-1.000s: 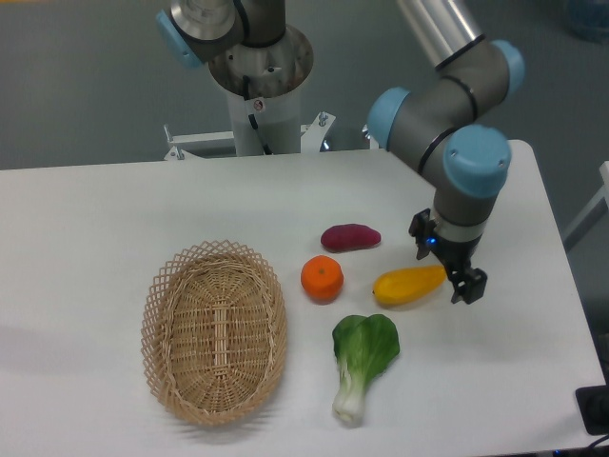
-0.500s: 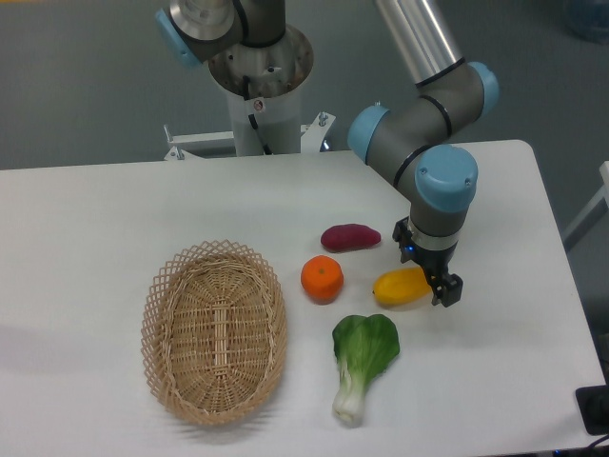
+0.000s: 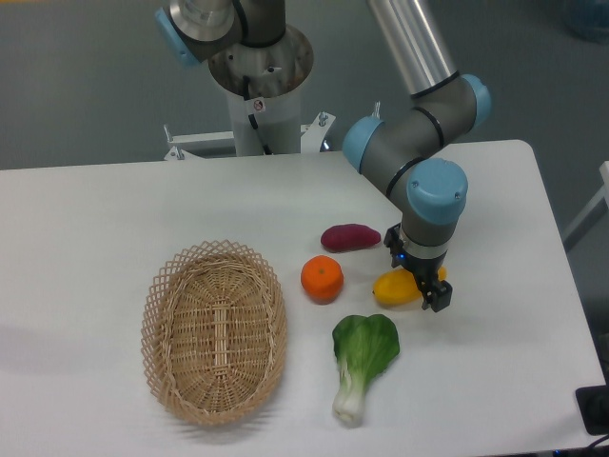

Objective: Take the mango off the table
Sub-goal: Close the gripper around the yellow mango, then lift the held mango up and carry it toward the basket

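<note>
The mango [image 3: 391, 288] is a yellow, elongated fruit lying on the white table [image 3: 105, 209], right of centre. My gripper [image 3: 415, 273] points down over the mango's right half and hides that part. Its two black fingers stand one on the far side and one on the near side of the fruit. The jaws are open, with the mango between them. The mango rests on the table.
A round orange [image 3: 322, 278] lies just left of the mango. A dark purple-red tuber [image 3: 349, 236] lies behind it. A green bok choy [image 3: 363, 354] lies in front. A wicker basket [image 3: 214, 329] stands at the left. The robot base [image 3: 259, 86] is at the back.
My gripper has moved left along the mango, from its right tip to over its right half. The jaw opening looks the same. The mango has not moved.
</note>
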